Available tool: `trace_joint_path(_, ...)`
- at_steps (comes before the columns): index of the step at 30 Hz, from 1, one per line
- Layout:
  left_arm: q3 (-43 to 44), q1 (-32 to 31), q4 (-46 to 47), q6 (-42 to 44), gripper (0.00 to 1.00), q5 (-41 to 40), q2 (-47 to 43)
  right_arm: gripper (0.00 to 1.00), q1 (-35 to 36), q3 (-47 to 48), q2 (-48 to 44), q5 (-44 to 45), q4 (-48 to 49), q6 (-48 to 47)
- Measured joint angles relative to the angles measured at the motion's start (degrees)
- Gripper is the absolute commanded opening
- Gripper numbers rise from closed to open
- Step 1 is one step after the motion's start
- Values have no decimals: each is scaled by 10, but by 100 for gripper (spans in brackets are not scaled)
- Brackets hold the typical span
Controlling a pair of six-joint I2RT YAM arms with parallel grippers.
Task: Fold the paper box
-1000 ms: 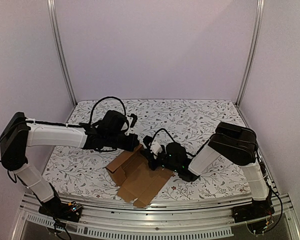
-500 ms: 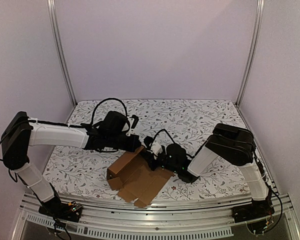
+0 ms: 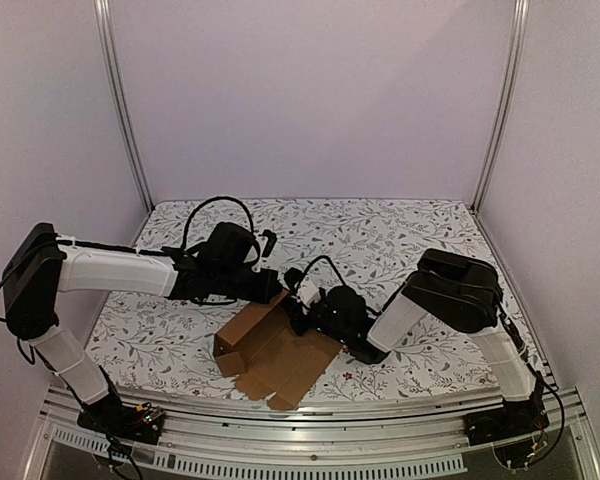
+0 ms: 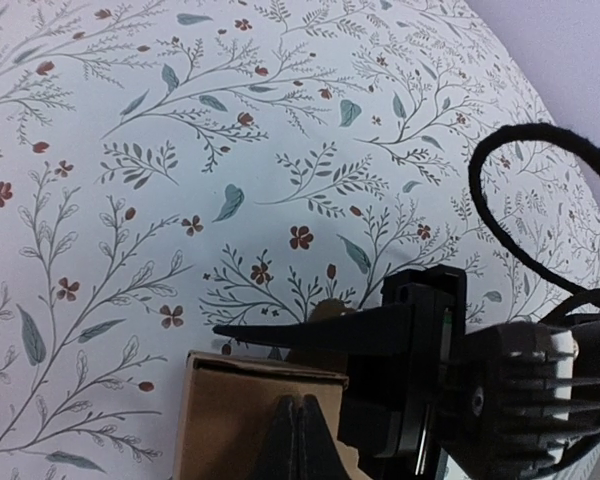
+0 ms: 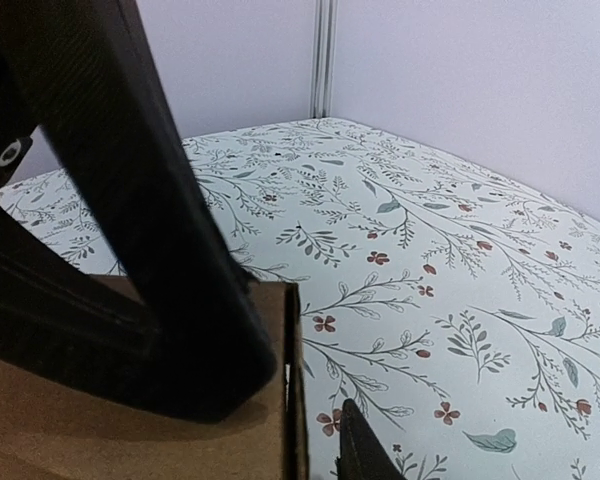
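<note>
Well — paper box [image 3: 276,356] against left tool [image 3: 277,292], beside right tool [image 3: 298,313].

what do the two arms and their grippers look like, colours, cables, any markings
The left arm and right arm have white link shells with black housings at shoulder and wrist. The left gripper and right gripper are black with slim tapered fingers. A thin black cable loops above each wrist. Tiny green lights dot the right wrist housing; no printed markings are legible.
</note>
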Motion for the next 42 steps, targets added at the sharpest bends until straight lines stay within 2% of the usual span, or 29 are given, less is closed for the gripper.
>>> trace_joint_path(2, 0, 0, 0, -1, 0, 0, 0, 1, 0, 4, 5, 1, 2, -1)
trace_joint_path(17, -1, -3, -1, -3, 1, -8, 0, 0, 0, 6, 9, 3, 7, 2)
trace_joint_path(24, 27, -5, -50, -2, 42, -26, -7, 0, 0, -9, 9, 25, 24, 2)
trace_joint_path(26, 38, -5, -74, 0, 57, -40, -21, 0, 0, -20, 5, 41, 33, 3)
trace_joint_path(27, 43, -5, -88, 0, 60, -48, -34, 0, 0, -27, 1, 50, 34, 3)
trace_joint_path(31, 50, -6, -137, 1, 62, -81, -107, 0, 0, -54, -23, 83, 24, 4)
trace_joint_path(35, 39, -6, -178, -10, 69, -123, -204, 0, 0, -79, -49, 115, 7, 12)
trace_joint_path(42, -115, -6, -212, -81, 71, -165, -333, 0, 7, -94, -76, 163, -26, 26)
